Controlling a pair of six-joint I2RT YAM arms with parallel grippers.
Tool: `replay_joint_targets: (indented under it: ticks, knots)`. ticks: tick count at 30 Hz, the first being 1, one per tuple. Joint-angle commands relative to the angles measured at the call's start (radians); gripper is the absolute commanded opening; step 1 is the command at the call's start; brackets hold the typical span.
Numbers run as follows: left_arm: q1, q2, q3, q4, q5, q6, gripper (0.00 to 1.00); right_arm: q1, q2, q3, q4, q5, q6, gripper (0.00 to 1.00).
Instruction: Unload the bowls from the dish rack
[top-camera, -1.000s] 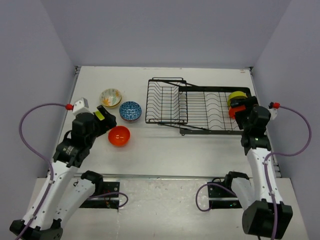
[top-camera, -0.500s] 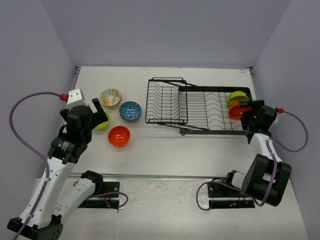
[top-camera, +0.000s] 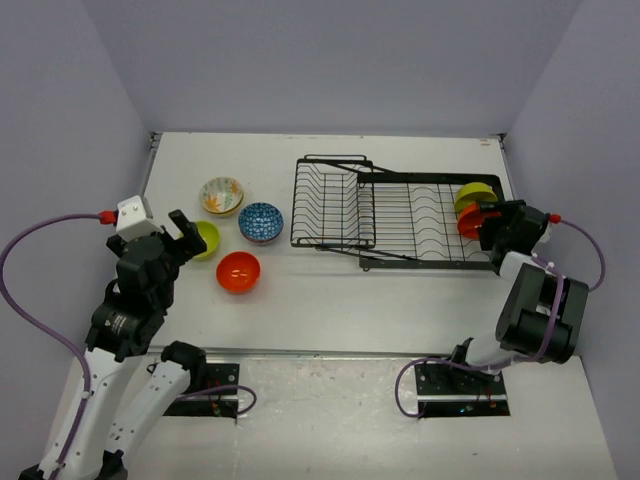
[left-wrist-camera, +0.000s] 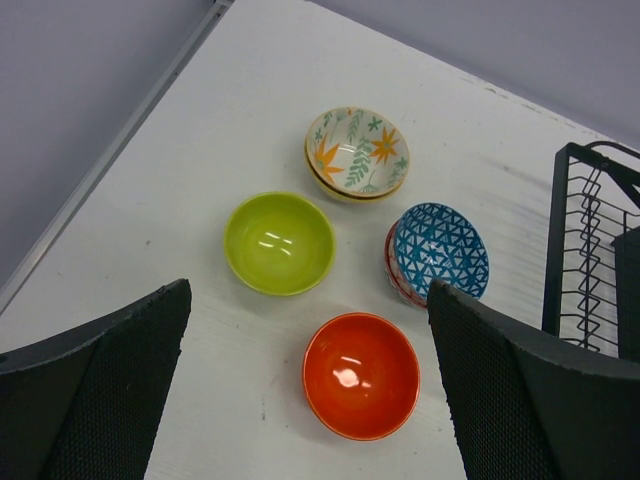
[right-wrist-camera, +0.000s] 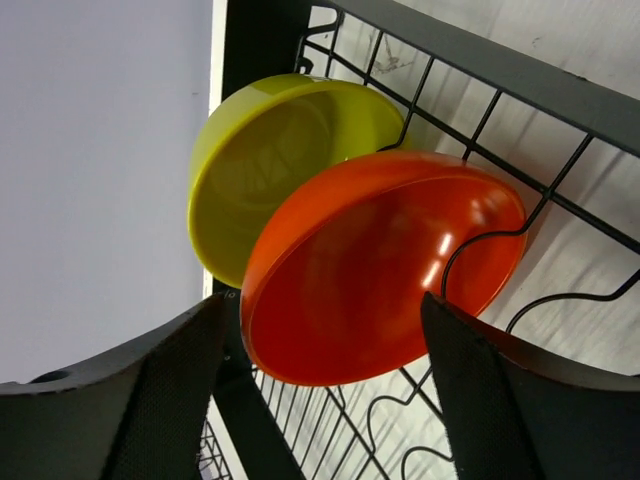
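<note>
At the 3 o'clock end of the dish rack (right-wrist-camera: 500, 68), my wide-open right gripper (right-wrist-camera: 322, 335) flanks the on-edge orange bowl (right-wrist-camera: 370, 270); a skewed close could catch the lime bowl (right-wrist-camera: 270, 150) behind it, or the rack itself.

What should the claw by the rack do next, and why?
Probably ease the right claw forward and close on the orange bowl: it is open, facing that bowl, which stands in the dish rack in front of the lime green bowl.

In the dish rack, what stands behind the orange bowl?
A lime bowl, on edge like the orange bowl. The orange one covers its lower right part, so whether they touch is hidden.
</note>
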Motion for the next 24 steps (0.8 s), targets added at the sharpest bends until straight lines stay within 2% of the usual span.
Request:
replay_joint_targets:
  ticks: [1, 2, 7, 12, 17, 20, 21, 23, 24]
  knots:
    - [0.013, 0.016, -0.009, 0.046, 0.018, 0.009, 1.0, -0.003, 0.024, 0.046, 0.096, 0.018, 0.011, 0.76]
    - [0.017, 0.019, -0.01, 0.051, 0.03, 0.009, 1.0, -0.003, 0.03, 0.038, 0.114, 0.022, 0.016, 0.74]
    - [0.035, 0.025, -0.024, 0.077, 0.078, 0.032, 1.0, -0.003, 0.042, -0.034, 0.254, 0.026, 0.051, 0.49]
    - [0.041, 0.03, -0.024, 0.08, 0.084, 0.035, 1.0, -0.003, 0.059, -0.056, 0.294, 0.006, 0.075, 0.39]
    - [0.044, 0.023, -0.027, 0.085, 0.092, 0.04, 1.0, -0.004, 0.078, -0.051, 0.3, -0.014, 0.091, 0.36]
    - [0.044, 0.019, -0.03, 0.088, 0.095, 0.043, 1.0, -0.005, 0.095, -0.066, 0.335, -0.034, 0.117, 0.3]
    - [0.046, 0.019, -0.03, 0.091, 0.097, 0.043, 1.0, -0.005, 0.098, -0.072, 0.37, -0.038, 0.134, 0.24]
    - [0.047, 0.02, -0.03, 0.092, 0.104, 0.048, 1.0, -0.005, 0.111, -0.077, 0.387, -0.054, 0.147, 0.2]
    - [0.05, 0.023, -0.03, 0.092, 0.107, 0.048, 1.0, -0.005, 0.115, -0.075, 0.401, -0.058, 0.151, 0.14]
